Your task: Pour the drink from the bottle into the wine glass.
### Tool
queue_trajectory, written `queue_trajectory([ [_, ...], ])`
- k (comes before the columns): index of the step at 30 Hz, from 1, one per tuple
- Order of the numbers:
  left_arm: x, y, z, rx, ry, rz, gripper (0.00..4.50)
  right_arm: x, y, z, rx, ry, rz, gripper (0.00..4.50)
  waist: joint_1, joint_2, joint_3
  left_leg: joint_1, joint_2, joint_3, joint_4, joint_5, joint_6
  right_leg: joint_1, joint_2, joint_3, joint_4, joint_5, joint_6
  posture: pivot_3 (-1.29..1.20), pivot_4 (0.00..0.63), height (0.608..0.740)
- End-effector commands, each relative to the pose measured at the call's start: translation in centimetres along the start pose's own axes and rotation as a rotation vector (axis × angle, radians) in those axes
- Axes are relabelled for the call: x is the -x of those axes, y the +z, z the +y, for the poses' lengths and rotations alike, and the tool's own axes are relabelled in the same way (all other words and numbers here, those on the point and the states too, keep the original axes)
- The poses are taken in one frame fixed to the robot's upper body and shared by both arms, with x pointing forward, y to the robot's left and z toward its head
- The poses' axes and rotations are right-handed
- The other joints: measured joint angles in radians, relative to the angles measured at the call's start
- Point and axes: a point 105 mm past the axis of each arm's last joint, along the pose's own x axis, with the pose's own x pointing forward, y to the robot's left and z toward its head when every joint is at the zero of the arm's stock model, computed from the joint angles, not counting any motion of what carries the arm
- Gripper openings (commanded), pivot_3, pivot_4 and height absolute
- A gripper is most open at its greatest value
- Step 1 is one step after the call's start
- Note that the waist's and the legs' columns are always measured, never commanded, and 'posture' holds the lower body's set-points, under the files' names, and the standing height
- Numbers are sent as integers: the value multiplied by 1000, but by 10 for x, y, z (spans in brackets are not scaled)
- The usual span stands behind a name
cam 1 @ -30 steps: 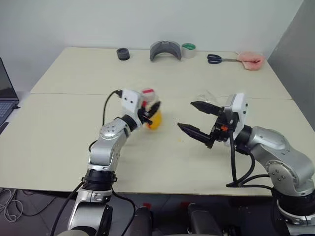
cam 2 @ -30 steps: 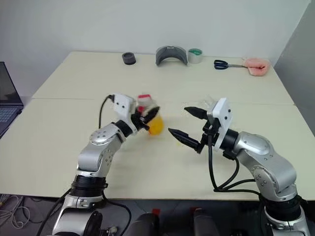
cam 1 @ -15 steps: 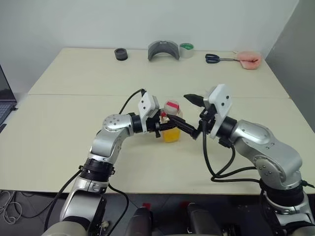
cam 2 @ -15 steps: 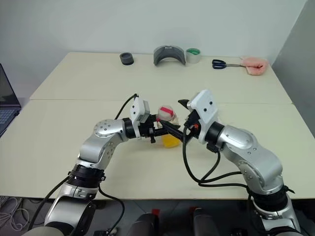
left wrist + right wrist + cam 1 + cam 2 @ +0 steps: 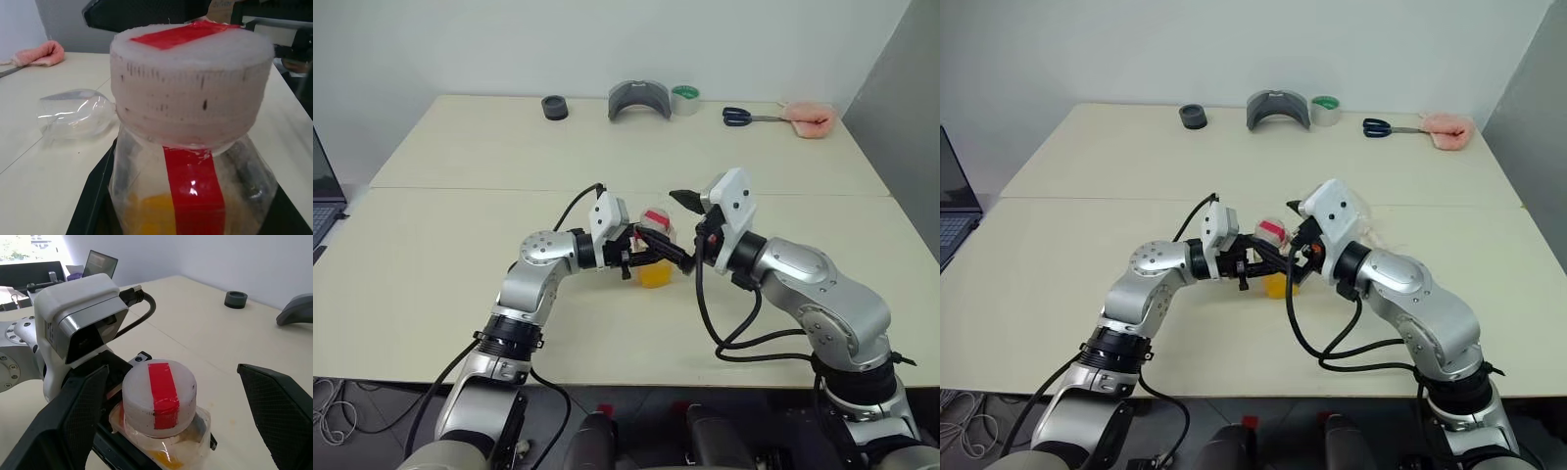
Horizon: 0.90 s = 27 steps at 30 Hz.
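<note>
**Uncapping comes first: right gripper lines up on the cap**

The left gripper (image 5: 628, 260) is clamped on the small clear plastic bottle (image 5: 655, 257) with the red label strip, holding it upright above the cream table (image 5: 460, 235) in front of the robot. Orange-yellow drink (image 5: 654, 275) sits low in the bottle. The right gripper (image 5: 182, 404) is spread wide, one finger on each side of the pale cap (image 5: 159, 397) crossed with red tape, neither touching it.

The clear stemmed wine glass (image 5: 76, 113) lies on its side on the table beyond the bottle, so it likely needs righting before any pour.

To do the step well, centre the cap between the fingers, close squarely on its ribbed wall, and twist while the left grip holds firm and level, so nothing spills.
</note>
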Motion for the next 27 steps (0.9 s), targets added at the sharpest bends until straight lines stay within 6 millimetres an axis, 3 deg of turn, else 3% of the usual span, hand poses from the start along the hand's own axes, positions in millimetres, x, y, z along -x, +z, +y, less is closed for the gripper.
queue_trajectory([
  [1, -2, 17, 2, -54, -4, -37, 1788, -2, 11, 2, 18, 7, -42, 4500, 0, 0, 0, 0, 0, 0, 0, 0, 0, 0, 0, 0, 0, 0, 0, 0, 150, 740],
  [4, -3, 19, 1, -57, -6, -36, 1788, -3, 11, 1, 15, 5, -49, 4500, 0, 0, 0, 0, 0, 0, 0, 0, 0, 0, 0, 0, 0, 0, 0, 0, 150, 740],
  [12, -3, 23, -2, -56, -10, -36, 1788, -6, 12, 4, 18, 20, -63, 1929, 0, 0, 0, 0, 0, 0, 0, 0, 0, 0, 0, 0, 0, 0, 0, 0, 150, 740],
  [17, -4, 27, -3, -22, -45, -51, 1787, 0, 20, 19, 162, 269, -131, 1862, 0, 0, 0, 0, 0, 0, 0, 0, 0, 0, 0, 0, 0, 0, 0, 0, 150, 740],
  [21, -2, 32, -5, -21, -98, -48, 1785, 3, 9, 6, 244, 467, -35, 1862, -3, 0, 1, 0, 0, 1, 0, 0, 1, 0, 0, 0, 0, 0, 0, 0, 150, 740],
  [23, 0, 35, -2, -32, -111, -44, 1785, 2, 12, 0, 196, 547, -8, 1862, -6, 1, 1, 1, 0, 1, 0, 0, 1, 0, 1, -1, 0, 0, 0, 0, 150, 740],
  [27, 1, 39, 0, -50, -127, -40, 1785, 0, 15, -8, 137, 565, -1, 1862, -7, 1, 2, 0, 1, 0, 0, 0, 1, 0, 1, -1, 0, 0, 0, 0, 150, 740],
])
